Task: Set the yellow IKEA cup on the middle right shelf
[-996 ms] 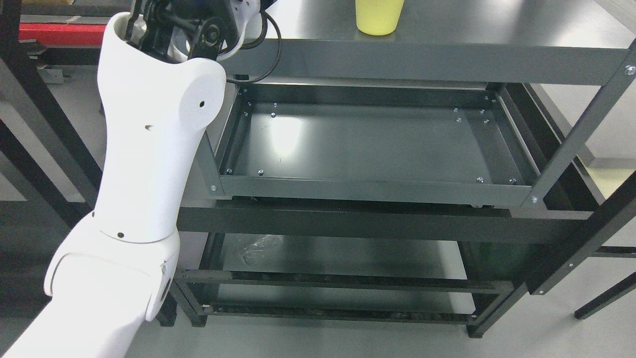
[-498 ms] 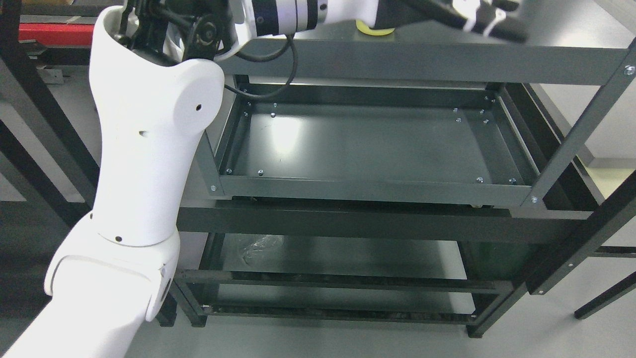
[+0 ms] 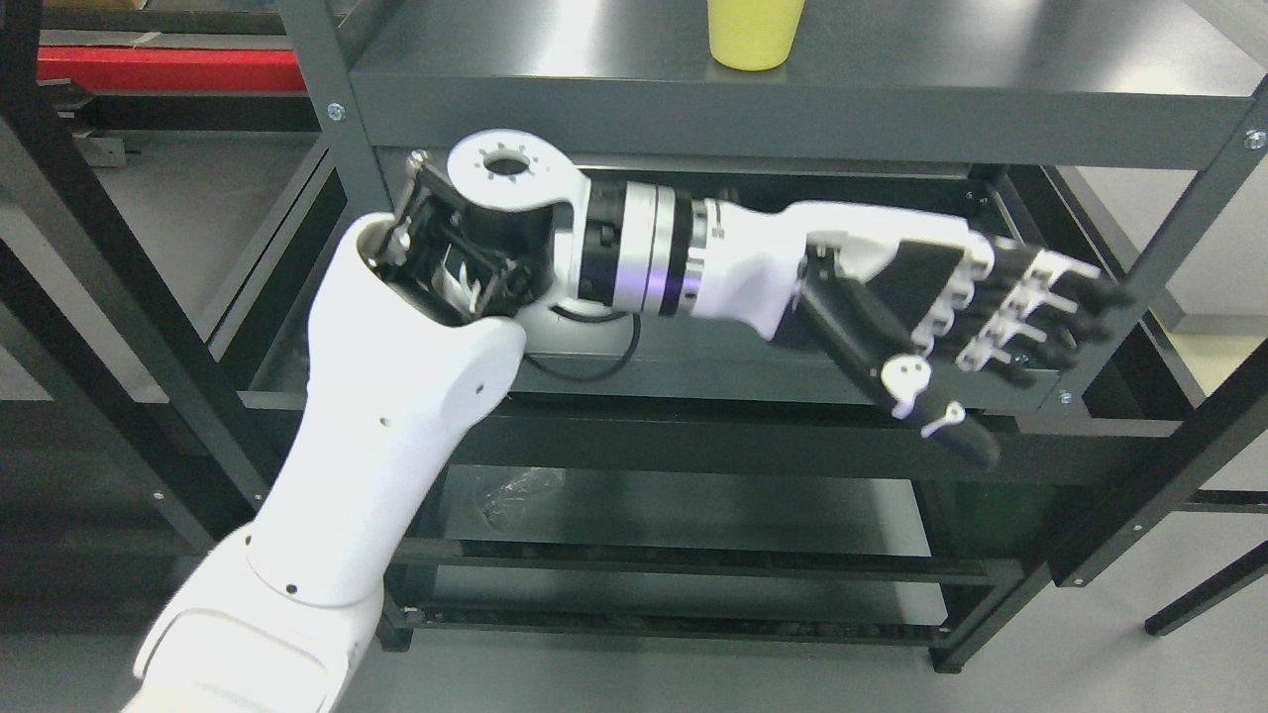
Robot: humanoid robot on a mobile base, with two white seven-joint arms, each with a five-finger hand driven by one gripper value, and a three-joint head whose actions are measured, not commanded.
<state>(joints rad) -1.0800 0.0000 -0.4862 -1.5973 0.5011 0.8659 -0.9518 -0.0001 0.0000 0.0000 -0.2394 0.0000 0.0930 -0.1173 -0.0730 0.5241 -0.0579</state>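
A yellow cup [image 3: 755,35] stands upright on the upper shelf board [image 3: 991,69] of the dark metal rack, right of its middle, cut off by the top edge of the picture. My left hand [image 3: 1001,337] hangs in front of the shelf below, well under the cup, with its fingers [image 3: 1065,307] stretched out to the right and nothing in them. The left arm [image 3: 396,396] rises from the lower left and bends at the wrist toward the right. The tray-like shelf [image 3: 713,371] behind the hand is mostly hidden by the forearm.
Rack uprights stand at the left [image 3: 317,109] and right [image 3: 1159,257]. A lower shelf [image 3: 693,515] holds a crumpled clear plastic bag [image 3: 515,490]. A black frame [image 3: 1169,475] crosses at the right, and a red bar [image 3: 168,69] lies at the far left.
The left arm has swung down from beside the cup on the upper shelf to in front of the shelf below. The hand is empty and the cup stands uncovered in the same spot.
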